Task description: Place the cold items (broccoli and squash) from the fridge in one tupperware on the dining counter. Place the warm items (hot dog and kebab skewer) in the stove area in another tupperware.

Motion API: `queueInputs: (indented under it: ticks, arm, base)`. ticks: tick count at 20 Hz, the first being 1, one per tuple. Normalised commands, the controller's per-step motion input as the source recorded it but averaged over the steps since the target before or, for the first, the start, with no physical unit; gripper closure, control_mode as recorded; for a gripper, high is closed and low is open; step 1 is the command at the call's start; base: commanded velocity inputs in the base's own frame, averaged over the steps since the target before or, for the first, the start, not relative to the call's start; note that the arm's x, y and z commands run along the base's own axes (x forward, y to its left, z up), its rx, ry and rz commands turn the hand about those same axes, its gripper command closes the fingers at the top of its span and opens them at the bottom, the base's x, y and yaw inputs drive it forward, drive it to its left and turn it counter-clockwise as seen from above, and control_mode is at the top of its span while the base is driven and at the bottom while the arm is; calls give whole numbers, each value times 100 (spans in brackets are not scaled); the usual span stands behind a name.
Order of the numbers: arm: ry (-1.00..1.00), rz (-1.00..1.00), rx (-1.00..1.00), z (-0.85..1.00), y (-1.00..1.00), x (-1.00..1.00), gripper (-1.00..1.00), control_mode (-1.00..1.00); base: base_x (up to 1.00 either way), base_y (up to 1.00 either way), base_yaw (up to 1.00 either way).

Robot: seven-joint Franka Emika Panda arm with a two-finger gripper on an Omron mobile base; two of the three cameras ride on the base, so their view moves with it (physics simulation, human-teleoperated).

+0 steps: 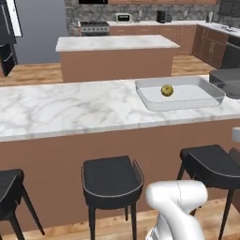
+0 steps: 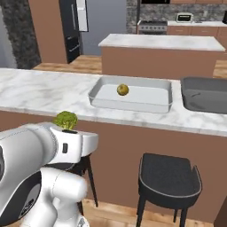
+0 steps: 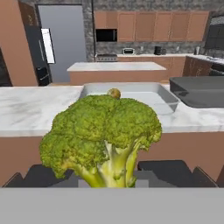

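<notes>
My gripper (image 2: 68, 129) is shut on the broccoli (image 3: 103, 135), a green floret with a pale stalk that looms large in the hand view. Its top peeks above the hand as the broccoli (image 2: 65, 119), on the near side of the dining counter (image 1: 70, 108). The yellow-orange squash (image 1: 167, 90) lies inside the clear tupperware (image 1: 150, 101) on that counter. Beside it, to the right, stands the dark grey tupperware (image 1: 227, 82). The black fridge (image 2: 71, 31) is at the far left and the steel stove (image 1: 93, 28) at the back wall.
Black stools (image 1: 112, 180) line the near side of the dining counter, with another stool (image 2: 168, 179) to the right of the arm. A shorter marble-topped island (image 1: 115, 44) stands between the counter and the stove wall.
</notes>
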Motion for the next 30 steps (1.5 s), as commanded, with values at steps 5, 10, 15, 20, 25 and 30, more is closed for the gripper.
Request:
queueInputs:
  ticks: [5,10,15,20,25,30]
  arm:
    - [0,0,0,0,0,0,100,100]
    - [43,-17,-8,15,16,80,100,-100]
    - [95,-6,-29,13,8,100,100,-100]
    - [88,18,-8,-5,-19,100,100,-100]
    - [77,43,0,-17,-37,100,100,-100]
    - [56,48,0,-17,-44,100,100,-100]
  base:
    - [100,3,-32]
    - [20,2,-6]
    - [0,0,0]
    - [0,0,0]
    - [0,0,0]
    - [0,0,0]
